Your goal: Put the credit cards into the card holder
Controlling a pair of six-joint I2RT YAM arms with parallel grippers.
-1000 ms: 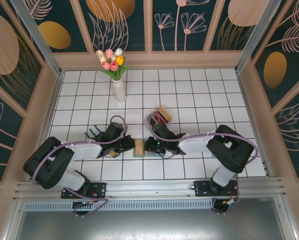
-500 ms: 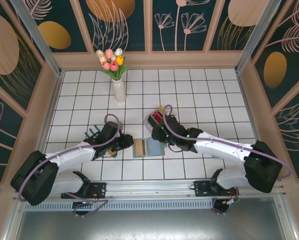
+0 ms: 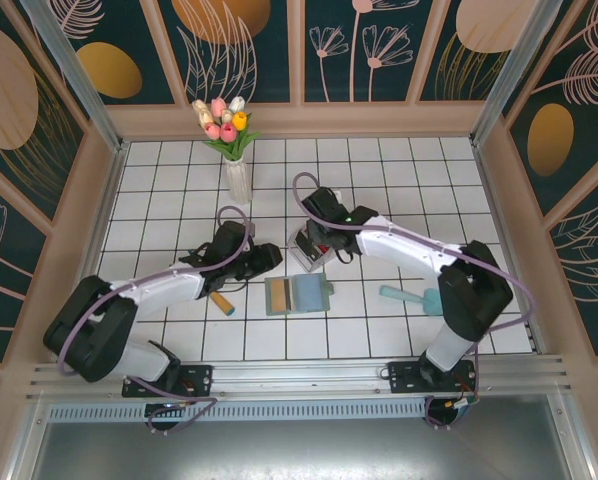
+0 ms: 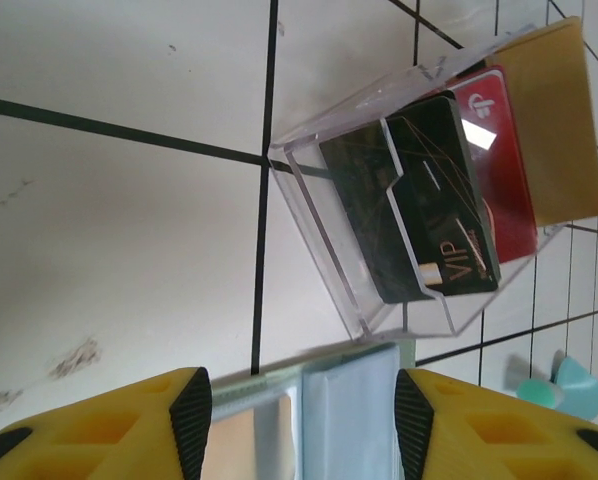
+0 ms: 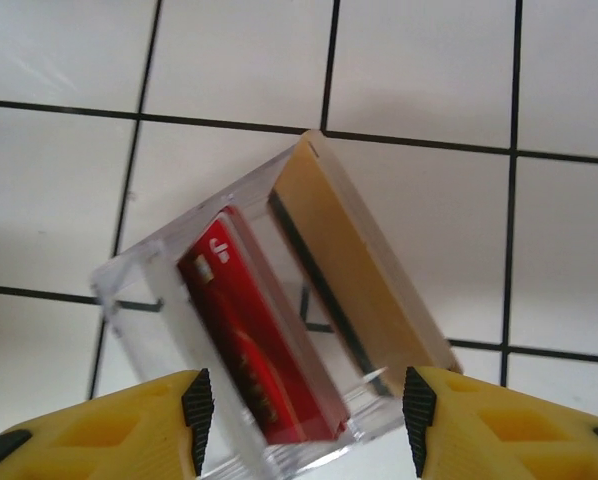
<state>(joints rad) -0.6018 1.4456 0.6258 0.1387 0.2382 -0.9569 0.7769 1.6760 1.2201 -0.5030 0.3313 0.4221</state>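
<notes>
The sage card holder (image 3: 297, 296) lies open on the tiles with a tan card and a blue card (image 3: 308, 293) showing in it. Its edge (image 4: 259, 388) lies below my left fingers. My left gripper (image 3: 270, 258) (image 4: 303, 425) is open, just left of the holder. A clear box (image 3: 312, 247) holds more credit cards: a dark grey one (image 4: 419, 200), a red one (image 4: 504, 170) (image 5: 254, 330) and a tan one (image 4: 554, 110) (image 5: 354, 270). My right gripper (image 3: 325, 238) (image 5: 307, 420) hovers open over the box, one finger on each side of it and nothing gripped.
A vase of tulips (image 3: 236, 150) stands at the back left. A teal tool (image 3: 411, 296) lies to the right of the holder. A tan stick with a teal tip (image 3: 222, 303) lies under the left arm. The wooden walls (image 3: 84, 215) fence the tiled floor.
Both grippers have opened and left the card holder, which now lies open on the tiles. The right arm swung back to the clear box; the left gripper drew back a little.
</notes>
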